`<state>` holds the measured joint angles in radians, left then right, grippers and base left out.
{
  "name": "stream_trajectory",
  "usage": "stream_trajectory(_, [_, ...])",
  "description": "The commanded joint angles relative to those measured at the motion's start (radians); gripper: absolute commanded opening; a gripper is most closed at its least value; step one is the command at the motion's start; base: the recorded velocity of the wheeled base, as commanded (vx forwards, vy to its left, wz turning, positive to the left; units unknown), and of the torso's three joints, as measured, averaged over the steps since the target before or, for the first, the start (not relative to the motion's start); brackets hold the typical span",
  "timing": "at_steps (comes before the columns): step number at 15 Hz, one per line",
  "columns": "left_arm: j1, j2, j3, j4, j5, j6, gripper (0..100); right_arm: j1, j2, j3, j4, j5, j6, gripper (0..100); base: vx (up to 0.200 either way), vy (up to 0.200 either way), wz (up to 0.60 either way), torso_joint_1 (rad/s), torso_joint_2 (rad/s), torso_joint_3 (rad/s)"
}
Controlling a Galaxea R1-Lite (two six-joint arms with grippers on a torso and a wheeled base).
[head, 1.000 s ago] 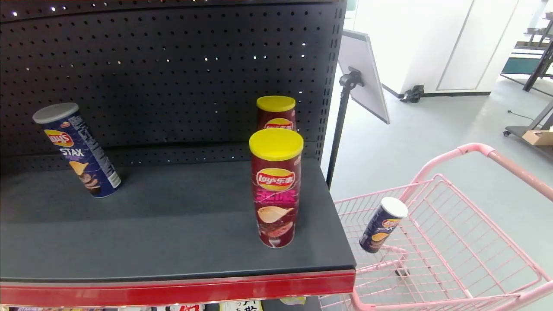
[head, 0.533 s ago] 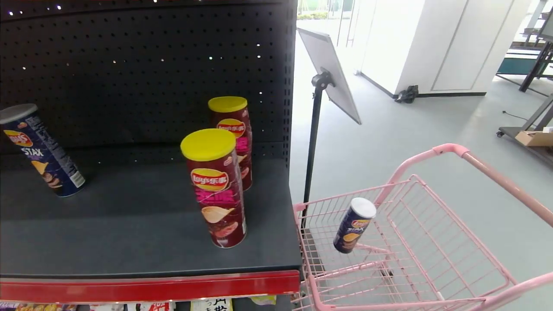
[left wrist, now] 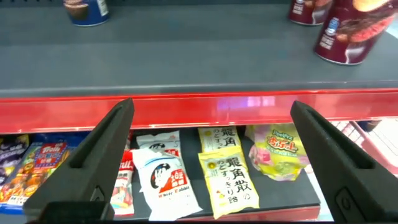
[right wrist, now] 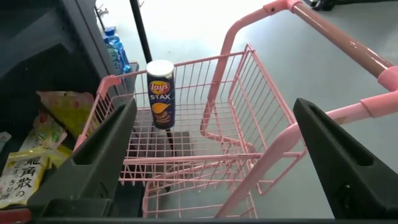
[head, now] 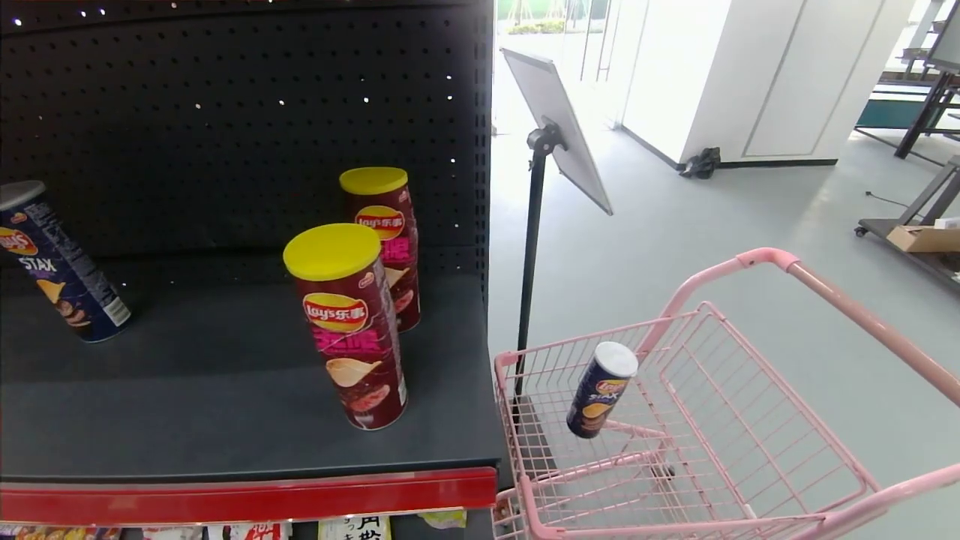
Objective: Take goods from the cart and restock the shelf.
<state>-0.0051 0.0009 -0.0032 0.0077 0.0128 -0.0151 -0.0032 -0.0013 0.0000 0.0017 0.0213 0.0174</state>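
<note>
One can to fetch in the pink cart (head: 765,259): a dark blue can (head: 600,390) with a white lid, standing on end in the basket corner nearest the shelf (head: 225,405). Its label shows a round red-and-yellow badge, white lettering and a chip picture. My right jaws are spread wide, nothing in them, facing into the basket with the can ahead and well apart. Left jaws equally wide and empty, facing the shelf's red front strip (left wrist: 205,109), snack packets (left wrist: 227,174) below. On the shelf: a maroon can (head: 349,330) with a yellow lid, a second maroon can (head: 381,240) just behind, and a grey-lidded can (head: 56,262) far left.
</note>
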Motion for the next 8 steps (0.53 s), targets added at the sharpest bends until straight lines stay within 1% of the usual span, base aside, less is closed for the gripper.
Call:
stream_trajectory(1, [0.001, 0.001, 0.0, 0.0, 0.0, 0.0, 100, 0.0, 0.001, 0.0, 0.0, 0.0, 0.001, 100, 0.0, 0.0, 0.0, -0.032, 0.06, 0.041])
stream_trajectory(4, [0.001, 0.001, 0.0, 0.0, 0.001, 0.0, 100, 0.0, 0.001, 0.0, 0.0, 0.0, 0.001, 100, 0.0, 0.0, 0.0, -0.133, 0.32, 0.175])
stream_trajectory(8, [0.001, 0.001, 0.0, 0.0, 0.001, 0.0, 100, 0.0, 0.001, 0.0, 0.0, 0.0, 0.001, 100, 0.0, 0.0, 0.0, -0.159, 0.38, 0.217])
